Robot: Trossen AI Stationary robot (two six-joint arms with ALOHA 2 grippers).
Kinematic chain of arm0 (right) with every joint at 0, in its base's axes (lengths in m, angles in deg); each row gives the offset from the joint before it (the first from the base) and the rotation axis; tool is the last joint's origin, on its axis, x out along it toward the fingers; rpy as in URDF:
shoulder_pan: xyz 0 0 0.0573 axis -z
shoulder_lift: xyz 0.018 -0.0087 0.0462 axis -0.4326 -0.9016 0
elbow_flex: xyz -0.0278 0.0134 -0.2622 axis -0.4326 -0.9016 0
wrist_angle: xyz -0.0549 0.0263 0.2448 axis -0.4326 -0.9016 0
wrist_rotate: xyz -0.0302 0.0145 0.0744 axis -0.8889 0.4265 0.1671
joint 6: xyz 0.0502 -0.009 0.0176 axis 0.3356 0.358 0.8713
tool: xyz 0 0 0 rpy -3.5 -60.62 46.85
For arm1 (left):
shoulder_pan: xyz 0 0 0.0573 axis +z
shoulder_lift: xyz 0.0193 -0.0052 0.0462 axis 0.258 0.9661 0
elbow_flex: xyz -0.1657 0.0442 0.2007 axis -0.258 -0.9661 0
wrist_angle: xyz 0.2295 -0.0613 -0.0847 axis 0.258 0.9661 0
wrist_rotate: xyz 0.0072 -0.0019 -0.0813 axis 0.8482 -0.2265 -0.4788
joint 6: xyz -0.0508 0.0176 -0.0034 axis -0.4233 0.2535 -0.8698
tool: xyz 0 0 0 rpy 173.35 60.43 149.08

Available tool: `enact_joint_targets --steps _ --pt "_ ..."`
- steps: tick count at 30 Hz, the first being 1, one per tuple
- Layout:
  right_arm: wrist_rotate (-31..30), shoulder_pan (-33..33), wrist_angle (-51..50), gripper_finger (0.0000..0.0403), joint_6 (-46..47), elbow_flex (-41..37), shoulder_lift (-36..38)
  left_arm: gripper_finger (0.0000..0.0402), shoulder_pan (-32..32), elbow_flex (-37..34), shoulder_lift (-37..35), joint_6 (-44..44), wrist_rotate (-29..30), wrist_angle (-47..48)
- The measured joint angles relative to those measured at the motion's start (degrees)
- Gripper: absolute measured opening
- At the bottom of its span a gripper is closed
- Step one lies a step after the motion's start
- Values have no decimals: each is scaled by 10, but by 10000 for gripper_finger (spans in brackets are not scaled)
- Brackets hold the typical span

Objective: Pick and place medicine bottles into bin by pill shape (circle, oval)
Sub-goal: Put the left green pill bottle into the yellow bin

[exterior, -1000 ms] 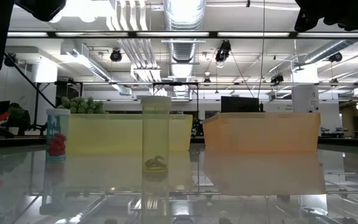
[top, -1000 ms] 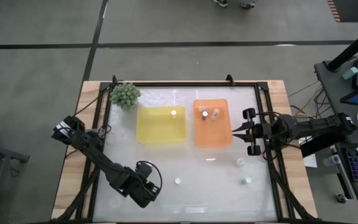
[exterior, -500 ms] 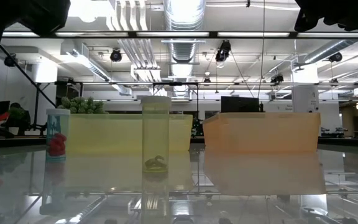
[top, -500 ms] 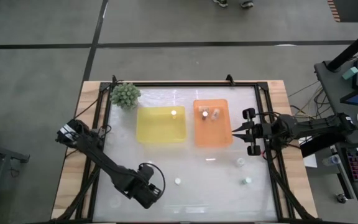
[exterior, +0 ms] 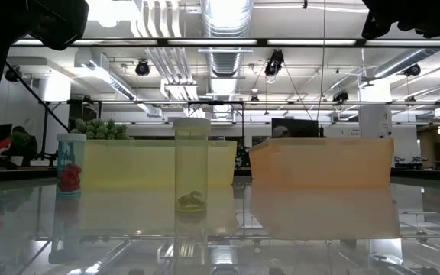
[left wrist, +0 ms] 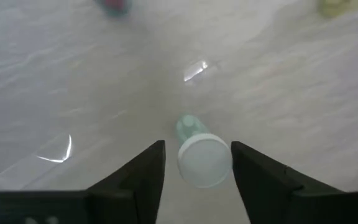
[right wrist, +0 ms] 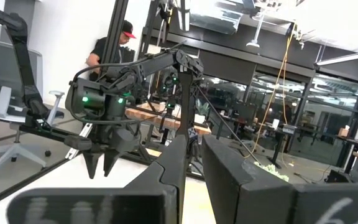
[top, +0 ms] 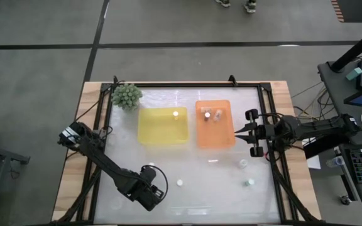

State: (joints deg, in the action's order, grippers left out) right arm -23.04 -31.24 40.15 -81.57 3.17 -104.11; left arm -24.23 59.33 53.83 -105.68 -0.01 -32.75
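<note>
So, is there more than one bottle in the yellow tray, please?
No, the yellow tray holds one bottle.

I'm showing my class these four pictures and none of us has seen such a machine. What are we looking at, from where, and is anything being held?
These are two dark robot arms at a table, each ending in a two-fingered claw. One camera looks straight down, one sits at table height, and one rides on each wrist.

On the table lie a yellow tray and an orange tray, with one small medicine bottle in the yellow and a few in the orange, a green spiky plant, and a few loose bottles.

The left claw hangs over one white-capped bottle, a finger on either side, open and not gripping yet. The right claw waits shut beside the orange tray. Nothing is held.
</note>
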Motion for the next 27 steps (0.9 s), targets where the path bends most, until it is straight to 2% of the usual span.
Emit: enact_joint_targets --steps 7,15,18,23,27 --pt "0 0 0 43 0 0 0 95 1 0 0 13 -7 -18" --pt "0 0 0 43 0 0 0 90 14 25 -3 44 -42 -24" --pt "-4 0 -1 43 0 0 0 90 32 59 -3 91 -61 -24" --pt "-4 0 -2 43 -1 0 0 90 72 135 -4 204 -132 -24" --pt "-4 0 -2 43 -2 0 0 91 110 188 -4 314 -139 -15"
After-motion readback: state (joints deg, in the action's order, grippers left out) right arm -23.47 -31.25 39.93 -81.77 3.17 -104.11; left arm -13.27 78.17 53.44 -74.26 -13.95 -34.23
